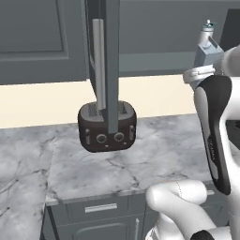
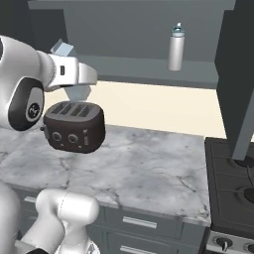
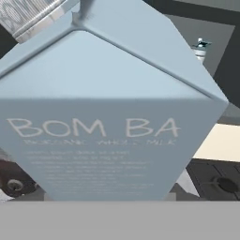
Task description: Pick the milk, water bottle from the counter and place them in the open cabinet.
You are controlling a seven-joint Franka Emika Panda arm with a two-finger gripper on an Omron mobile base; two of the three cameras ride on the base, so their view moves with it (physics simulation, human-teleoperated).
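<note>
Milk (image 3: 108, 117) is held clamped between the fingers, raised at the upper left of the right base view. It is best carried level onto the open cabinet (image 2: 144, 67) shelf, clear of the water bottle (image 2: 175, 48) at upper centre.

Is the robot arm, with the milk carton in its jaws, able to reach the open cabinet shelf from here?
Probably yes. The milk carton is held up at shelf height, the cabinet door stands open, and the shelf beside the water bottle looks free. The toaster sits lower, out of the path.
</note>
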